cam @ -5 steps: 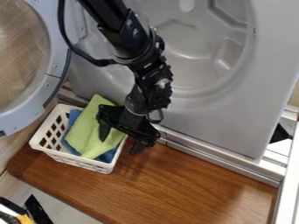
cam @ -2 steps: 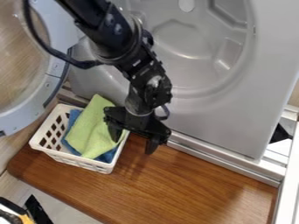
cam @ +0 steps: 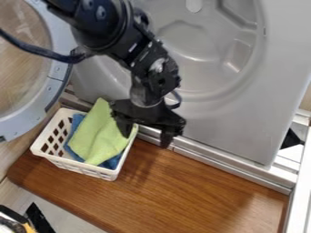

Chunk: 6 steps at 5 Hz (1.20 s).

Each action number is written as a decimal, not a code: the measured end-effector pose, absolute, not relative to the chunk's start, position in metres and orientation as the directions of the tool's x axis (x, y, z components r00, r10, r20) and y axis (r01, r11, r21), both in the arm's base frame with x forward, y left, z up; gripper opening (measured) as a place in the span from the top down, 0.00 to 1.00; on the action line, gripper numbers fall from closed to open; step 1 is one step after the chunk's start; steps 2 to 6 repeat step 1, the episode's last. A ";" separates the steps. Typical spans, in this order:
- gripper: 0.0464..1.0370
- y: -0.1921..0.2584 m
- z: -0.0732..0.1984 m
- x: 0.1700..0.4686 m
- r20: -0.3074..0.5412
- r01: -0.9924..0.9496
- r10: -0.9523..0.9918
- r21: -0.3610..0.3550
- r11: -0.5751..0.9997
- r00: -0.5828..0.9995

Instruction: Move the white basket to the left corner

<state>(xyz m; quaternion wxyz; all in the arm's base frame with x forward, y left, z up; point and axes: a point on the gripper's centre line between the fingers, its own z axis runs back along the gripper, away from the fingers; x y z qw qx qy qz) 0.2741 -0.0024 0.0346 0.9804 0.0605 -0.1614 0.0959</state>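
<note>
From my camera view, a wooden counter (cam: 182,189) runs below a grey machine (cam: 237,123); its round door (cam: 56,75) hangs open at the upper left of the frame. I judge the step to be lining up on the basket's right side; I would centre the near part of that rim between the two fingers, clear of the green cloth (cam: 97,139), then lower straight down until one finger is inside and one outside; only then close, and slide the basket gently left, low on the counter, so the cloths stay in and the wall doesn't catch the door. If the rim slips, I'd push with the outer side of a finger instead.

The white basket (cam: 82,170) sits at the left of the frame, upright, already near the counter's left corner, with green and blue cloth (cam: 111,162) inside; my tool (cam: 146,140) hangs by its upper right end, open and empty, one finger over the green cloth, the other to the right of the rim; whether it touches anything, I can't tell.
</note>
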 end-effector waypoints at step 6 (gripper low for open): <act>0.04 -0.020 0.050 0.280 0.347 -0.187 0.155 0.059 0.981 0.925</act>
